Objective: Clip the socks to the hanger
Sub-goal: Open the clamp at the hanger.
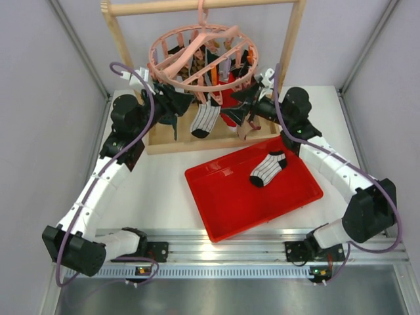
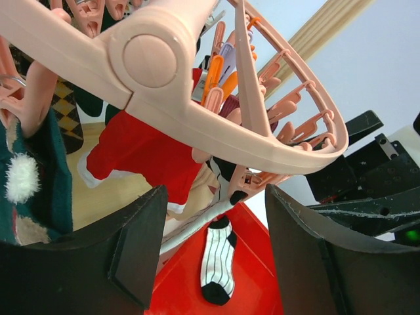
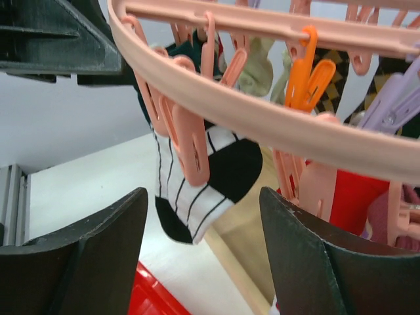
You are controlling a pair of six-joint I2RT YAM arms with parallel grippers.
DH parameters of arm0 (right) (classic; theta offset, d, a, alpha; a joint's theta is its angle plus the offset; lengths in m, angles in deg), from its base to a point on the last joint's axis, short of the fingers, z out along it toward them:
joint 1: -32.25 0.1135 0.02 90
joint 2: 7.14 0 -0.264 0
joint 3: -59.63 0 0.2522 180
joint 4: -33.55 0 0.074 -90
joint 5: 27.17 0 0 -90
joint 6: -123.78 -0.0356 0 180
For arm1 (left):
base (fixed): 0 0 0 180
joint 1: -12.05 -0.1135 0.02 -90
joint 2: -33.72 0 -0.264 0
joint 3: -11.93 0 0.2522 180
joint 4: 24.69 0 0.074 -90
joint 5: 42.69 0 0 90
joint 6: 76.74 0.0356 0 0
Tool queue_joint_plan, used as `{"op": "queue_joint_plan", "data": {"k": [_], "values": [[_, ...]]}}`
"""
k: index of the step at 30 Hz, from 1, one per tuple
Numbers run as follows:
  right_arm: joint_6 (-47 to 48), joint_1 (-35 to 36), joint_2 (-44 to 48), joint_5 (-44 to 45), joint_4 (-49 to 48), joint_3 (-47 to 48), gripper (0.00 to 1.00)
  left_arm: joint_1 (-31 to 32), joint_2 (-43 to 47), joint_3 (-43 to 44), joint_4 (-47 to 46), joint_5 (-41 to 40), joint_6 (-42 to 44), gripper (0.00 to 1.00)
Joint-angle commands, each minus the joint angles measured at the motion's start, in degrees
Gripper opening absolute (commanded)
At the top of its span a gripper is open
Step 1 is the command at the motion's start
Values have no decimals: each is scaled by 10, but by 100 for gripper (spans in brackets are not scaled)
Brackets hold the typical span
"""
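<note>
Under round pink plastic hanger (image 2: 149, 60), pinstriped sock (image 1: 205, 118), left gripper (image 2: 215, 197), right gripper (image 3: 202, 197) both released

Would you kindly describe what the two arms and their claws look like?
The left arm and right arm have white smooth links, bulky black joints and a purple cable alongside. The left claw and right claw each have two broad matte-black fingers.

White table (image 1: 164, 193) under red tray (image 1: 226, 200), wooden rack (image 1: 162, 142)
</note>
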State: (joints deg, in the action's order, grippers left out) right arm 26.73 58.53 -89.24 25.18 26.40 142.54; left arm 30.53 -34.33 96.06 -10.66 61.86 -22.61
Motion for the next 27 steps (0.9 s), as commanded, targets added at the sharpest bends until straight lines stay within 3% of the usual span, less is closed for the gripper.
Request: {"op": "queue_joint_plan", "data": {"k": [1, 11, 18, 21, 27], "values": [[3, 10, -15, -18, -72, 38, 69, -4, -1, 26, -18, 11, 3, 66], [-2, 32, -42, -15, -118, 43, 67, -7, -5, 24, -20, 21, -2, 66], [-18, 47, -51, -5, -138, 54, 56, -7, 2, 14, -19, 23, -8, 66], [-24, 49, -53, -1, -140, 58, 50, -8, 6, 13, -15, 24, -8, 65], [-23, 53, -44, 11, -120, 62, 16, -14, 30, 4, -6, 24, -8, 65]]}}
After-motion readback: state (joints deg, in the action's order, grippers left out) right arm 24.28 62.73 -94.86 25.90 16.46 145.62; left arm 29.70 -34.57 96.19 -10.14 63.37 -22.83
